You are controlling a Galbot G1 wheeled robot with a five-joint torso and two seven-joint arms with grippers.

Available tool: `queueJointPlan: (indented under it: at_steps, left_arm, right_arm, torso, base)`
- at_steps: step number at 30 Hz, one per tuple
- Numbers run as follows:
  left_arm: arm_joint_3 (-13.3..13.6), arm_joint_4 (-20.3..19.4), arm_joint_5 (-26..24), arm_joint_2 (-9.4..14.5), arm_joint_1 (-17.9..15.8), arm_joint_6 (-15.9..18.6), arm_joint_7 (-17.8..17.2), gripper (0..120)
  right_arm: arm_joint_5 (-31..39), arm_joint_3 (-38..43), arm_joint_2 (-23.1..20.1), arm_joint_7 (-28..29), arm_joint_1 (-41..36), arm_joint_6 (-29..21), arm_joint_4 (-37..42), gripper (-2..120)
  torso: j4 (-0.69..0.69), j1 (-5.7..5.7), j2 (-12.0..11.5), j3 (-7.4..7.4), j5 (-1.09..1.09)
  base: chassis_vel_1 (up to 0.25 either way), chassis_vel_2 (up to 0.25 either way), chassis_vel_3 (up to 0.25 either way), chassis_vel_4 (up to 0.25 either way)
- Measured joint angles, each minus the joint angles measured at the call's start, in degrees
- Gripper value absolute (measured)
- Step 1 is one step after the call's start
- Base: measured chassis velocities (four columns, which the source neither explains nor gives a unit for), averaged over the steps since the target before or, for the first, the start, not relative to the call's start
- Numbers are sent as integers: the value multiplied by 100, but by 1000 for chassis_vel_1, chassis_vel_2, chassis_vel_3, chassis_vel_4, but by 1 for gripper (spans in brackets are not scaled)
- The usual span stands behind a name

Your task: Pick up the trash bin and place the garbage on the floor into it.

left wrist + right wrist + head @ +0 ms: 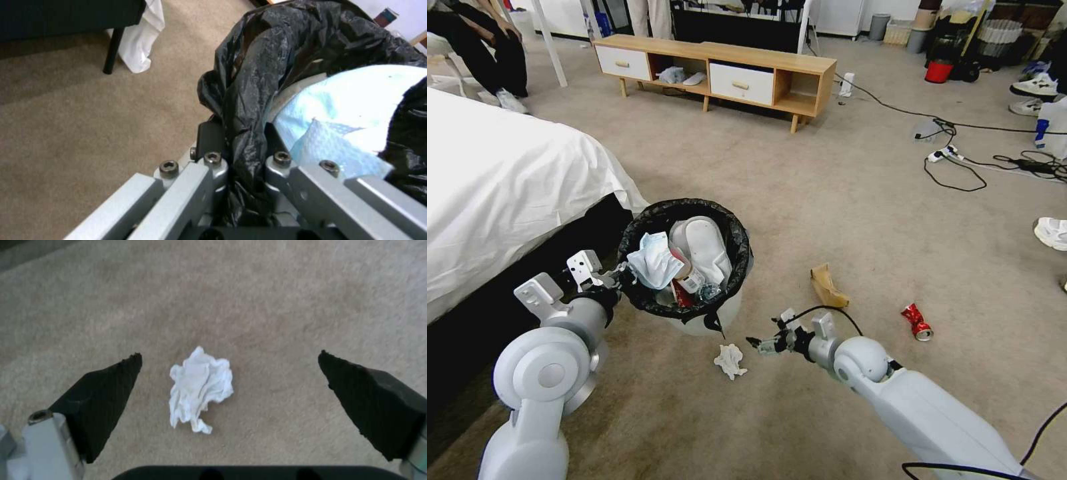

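The trash bin point(720, 315) is white with a black bag liner point(647, 230) over its rim. Inside lie a pale blue face mask point(654, 261), a white item and a small bottle. My left gripper point(619, 273) is shut on the bin's left rim; the left wrist view shows the liner point(262, 66) pinched between its fingers point(212, 136), with the mask point(342, 126) beside them. On the floor point(840, 220), a crumpled white tissue point(730, 361) lies just in front of the bin. My right gripper point(757, 345) hovers open over the tissue point(200, 388), its fingertips point(129, 365) spread to either side. A torn cardboard piece point(828, 285) and a crushed red can point(917, 322) lie to the right.
A bed with a white sheet point(500, 180) stands close on the left. A low wooden cabinet point(720, 70) is at the back. Cables and a power strip point(954, 157) run across the right floor, near white sneakers point(1052, 233) and a red bucket point(939, 71).
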Motion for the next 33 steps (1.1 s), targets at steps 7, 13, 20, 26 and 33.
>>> queueJointPlan:
  at_steps: [7,13,20,26,33]
  left_arm:
    - [11,-13,4,-25,0,-3,0,4]
    - [12,-15,3,-25,2,-6,1,4]
    - [28,-38,-10,-9,44,-8,1,4]
    - [55,-56,9,-42,86,-8,3,4]
    - [56,-79,13,-28,106,-8,4,4]
  right_arm:
    - [-50,-162,173,28,87,73,-278,100]
    - [-82,-359,334,32,211,142,-505,100]
    - [8,-681,530,60,534,156,-744,100]
    - [19,-832,879,76,699,217,-1014,100]
    - [-74,-946,1234,76,807,319,-1457,100]
  torso:
    - [0,0,0,0,0]
    - [0,0,0,0,0]
    - [0,0,0,0,0]
    - [0,0,0,0,-1]
    - [1,0,0,0,1]
  base:
    - [0,0,0,0]
    - [0,0,0,0]
    - [0,0,0,0]
    - [0,0,0,0]
    - [0,0,0,0]
